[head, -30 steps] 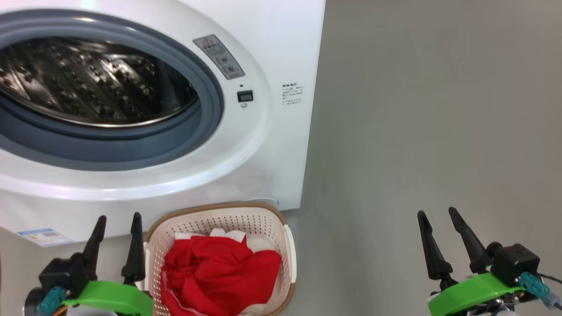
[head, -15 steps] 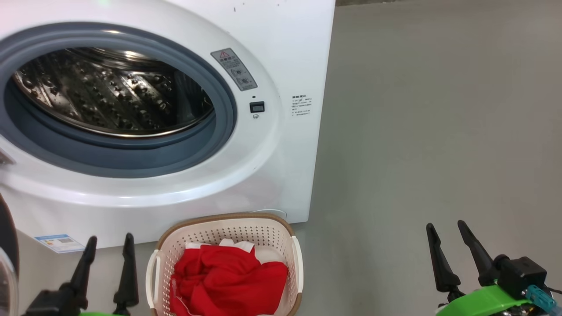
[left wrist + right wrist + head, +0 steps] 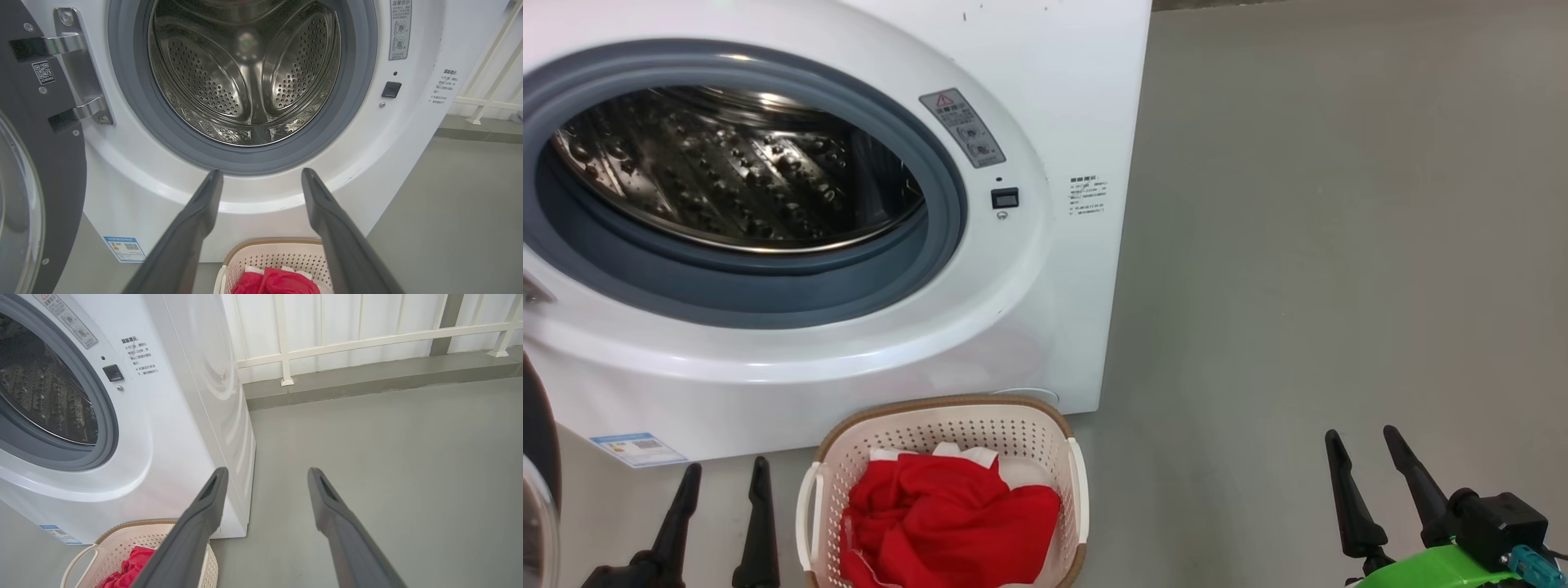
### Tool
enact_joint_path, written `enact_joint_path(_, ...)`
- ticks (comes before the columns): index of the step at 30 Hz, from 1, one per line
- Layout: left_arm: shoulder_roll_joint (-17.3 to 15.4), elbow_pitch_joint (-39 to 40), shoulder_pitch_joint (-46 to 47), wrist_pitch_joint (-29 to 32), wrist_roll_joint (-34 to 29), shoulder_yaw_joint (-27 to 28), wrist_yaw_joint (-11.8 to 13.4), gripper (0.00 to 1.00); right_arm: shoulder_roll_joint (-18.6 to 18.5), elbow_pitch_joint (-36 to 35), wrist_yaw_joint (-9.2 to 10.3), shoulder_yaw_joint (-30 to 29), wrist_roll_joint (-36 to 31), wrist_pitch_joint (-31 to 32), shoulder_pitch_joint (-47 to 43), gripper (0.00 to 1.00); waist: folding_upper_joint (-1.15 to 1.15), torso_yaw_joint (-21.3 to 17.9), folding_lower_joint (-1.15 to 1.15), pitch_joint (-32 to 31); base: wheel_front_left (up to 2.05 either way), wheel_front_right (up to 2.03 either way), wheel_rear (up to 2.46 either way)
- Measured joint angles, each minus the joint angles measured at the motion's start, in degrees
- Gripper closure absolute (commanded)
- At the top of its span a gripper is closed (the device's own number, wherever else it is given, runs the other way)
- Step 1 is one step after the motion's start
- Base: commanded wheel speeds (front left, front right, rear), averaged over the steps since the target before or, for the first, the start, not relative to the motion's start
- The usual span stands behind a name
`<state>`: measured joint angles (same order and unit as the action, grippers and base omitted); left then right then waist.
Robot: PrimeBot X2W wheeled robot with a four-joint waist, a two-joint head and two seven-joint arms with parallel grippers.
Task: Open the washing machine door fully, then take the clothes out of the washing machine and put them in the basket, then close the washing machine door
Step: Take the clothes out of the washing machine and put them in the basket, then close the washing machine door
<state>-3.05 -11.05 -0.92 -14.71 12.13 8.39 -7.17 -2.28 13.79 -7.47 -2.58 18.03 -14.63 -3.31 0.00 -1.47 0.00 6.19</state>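
The white washing machine (image 3: 1054, 327) stands with its round opening uncovered. Its steel drum (image 3: 249, 77) shows no fabric inside. The washing machine door (image 3: 45, 171), black-rimmed with a glass window, is swung wide to the left on its metal hinge; its edge also shows in the head view (image 3: 535, 465). The cream basket (image 3: 947, 412) sits on the floor against the machine's front, with the red and white clothes (image 3: 947, 523) piled in it. My left gripper (image 3: 727, 465) is open and empty just left of the basket. My right gripper (image 3: 1361, 433) is open and empty over bare floor far to the right.
Grey floor (image 3: 1339, 245) stretches right of the machine. A white railing (image 3: 367, 339) on a raised kerb runs behind it. A blue sticker (image 3: 637, 449) marks the machine's lower left corner. The door latch slot (image 3: 1005, 198) sits right of the opening.
The head camera has shifted, so the machine and basket sit further right and the door's edge has come into view at the left. Both grippers sit lower in the picture, still open.
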Motion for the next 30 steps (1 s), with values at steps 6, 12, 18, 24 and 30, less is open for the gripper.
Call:
enact_joint_path(6,0.05,0.00,0.03,0.00,0.00,0.25,0.00,0.00,0.03,0.00,0.00,0.00,0.00,0.00,0.02,0.00,0.00,-0.19,0.00,0.12,0.00,0.00,0.00)
enact_joint_path(12,0.15,-0.05,0.04,0.00,-0.01,0.31,0.00,0.00,0.04,0.00,0.00,0.00,0.01,0.00,0.02,0.00,0.00,-0.30,0.00,0.14,0.00,0.00,0.00)
enact_joint_path(18,0.24,-0.05,0.04,0.00,-0.05,0.32,0.00,0.00,0.05,-0.01,0.00,0.01,0.01,0.00,0.03,0.00,0.00,-0.30,0.00,0.01,-0.02,0.02,0.00)
enact_joint_path(24,0.27,-0.03,0.04,0.00,-0.07,0.31,0.00,0.00,0.07,-0.02,0.00,0.02,0.01,0.00,0.03,0.00,0.00,-0.23,0.00,-0.19,-0.31,0.31,0.00)
enact_joint_path(30,0.29,-0.03,0.04,0.00,-0.05,-0.05,0.00,0.00,0.08,-0.02,0.00,0.02,0.01,0.00,0.03,0.00,0.00,-0.08,0.00,-0.42,-0.80,0.80,0.00)
